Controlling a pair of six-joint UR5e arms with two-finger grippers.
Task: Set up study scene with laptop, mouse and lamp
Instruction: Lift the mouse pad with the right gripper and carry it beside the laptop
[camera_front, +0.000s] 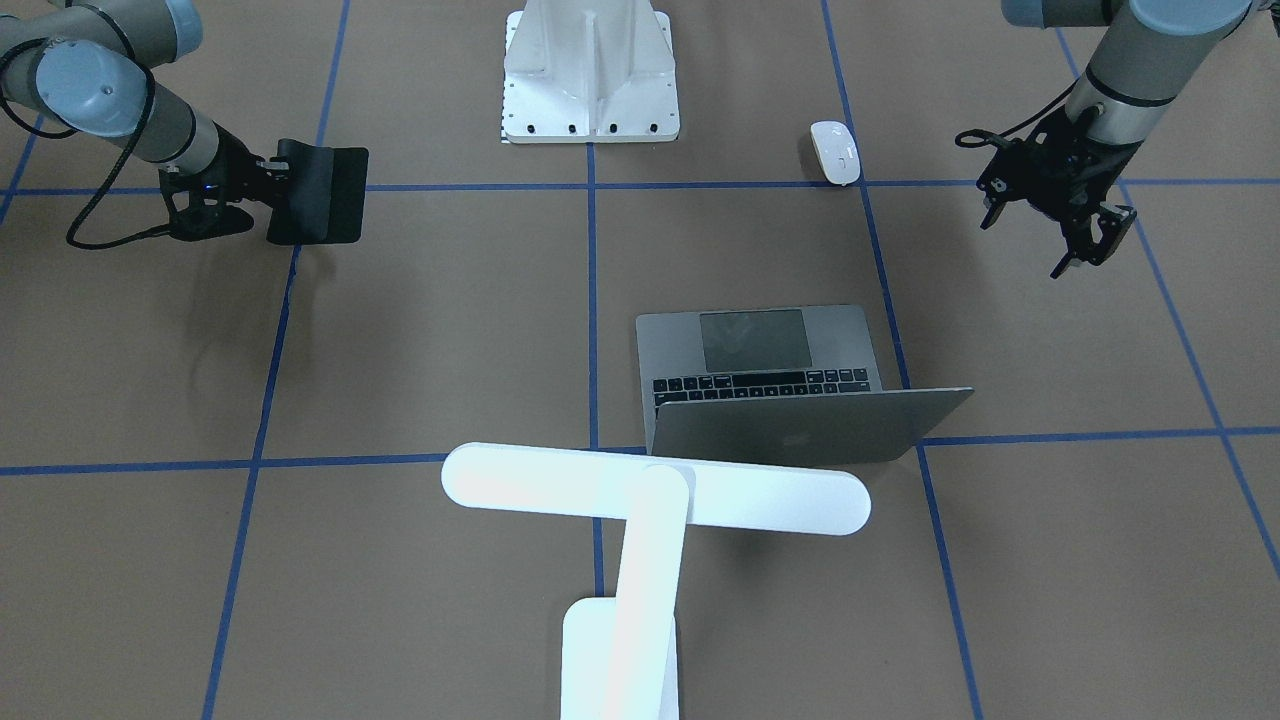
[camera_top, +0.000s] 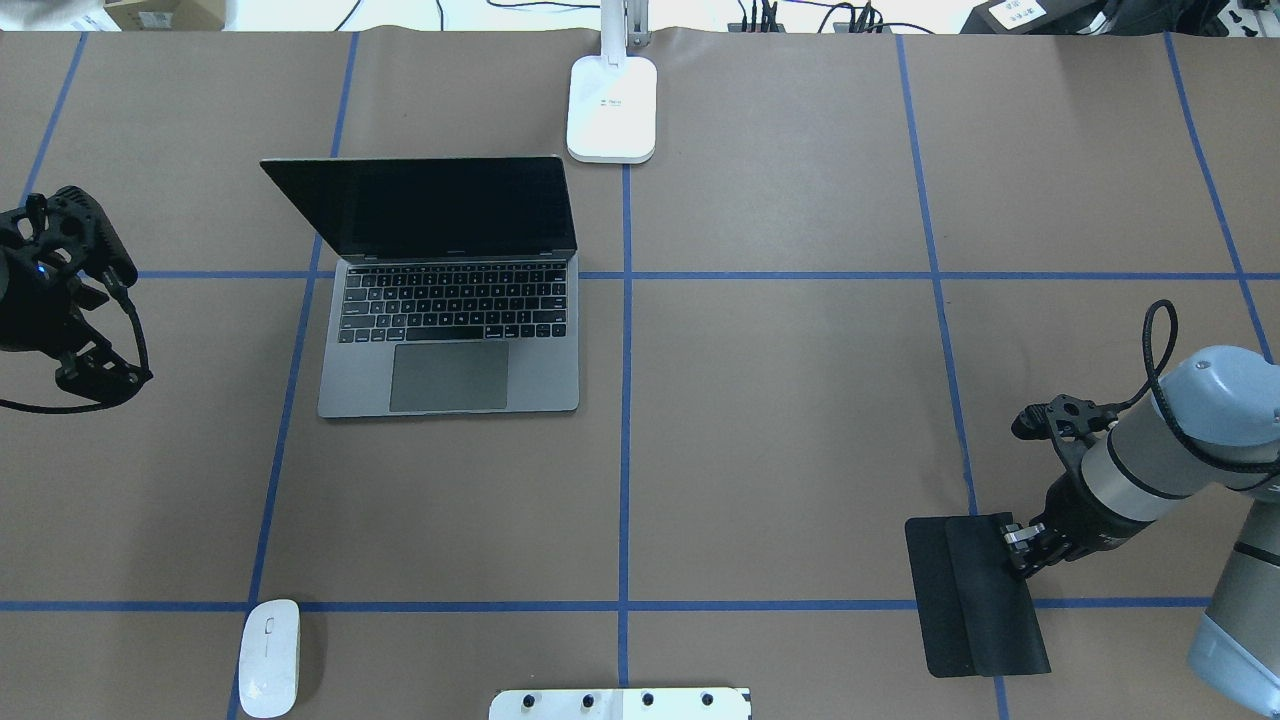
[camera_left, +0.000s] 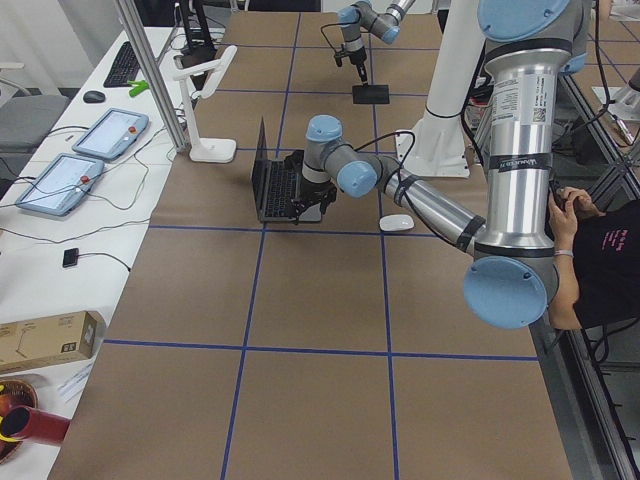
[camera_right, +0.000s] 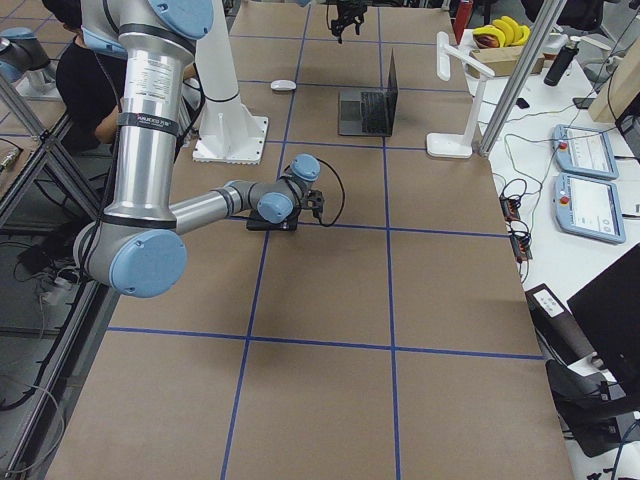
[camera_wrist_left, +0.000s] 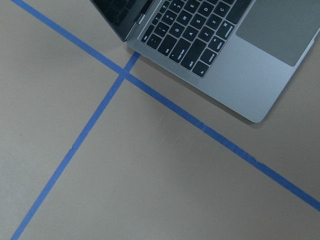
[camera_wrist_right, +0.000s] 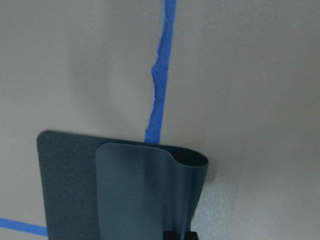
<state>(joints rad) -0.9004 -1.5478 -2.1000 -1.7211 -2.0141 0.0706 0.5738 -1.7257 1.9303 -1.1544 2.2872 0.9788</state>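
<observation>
While mouse pad (camera_top: 975, 600) curls — pinched, laptop (camera_top: 545, 375) open

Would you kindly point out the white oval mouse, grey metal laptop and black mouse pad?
white oval mouse (camera_top: 268, 657): overhead view, top shell.
grey metal laptop (camera_top: 449, 376): overhead view, trackpad.
black mouse pad (camera_top: 985, 630): overhead view, flat part.

1. The near arm (camera_right: 210, 205) reaches low over the brown tabletop (camera_right: 320, 300). Its right gripper (camera_right: 303, 212) is at a black mouse pad (camera_right: 268, 224), beside a blue tape line (camera_right: 420, 230).
2. Farther away, the laptop (camera_right: 368, 108) stands open with its screen upright.
3. The white mouse (camera_right: 284, 85) lies to the left of the laptop, apart from it.
4. The lamp (camera_right: 449, 146) stands just right of the laptop.
5. The left gripper (camera_right: 347, 18) hangs at the far end.
6. A white mount (camera_right: 232, 135) stands by the robot's column, and a person (camera_right: 85, 78) is behind it.
</observation>
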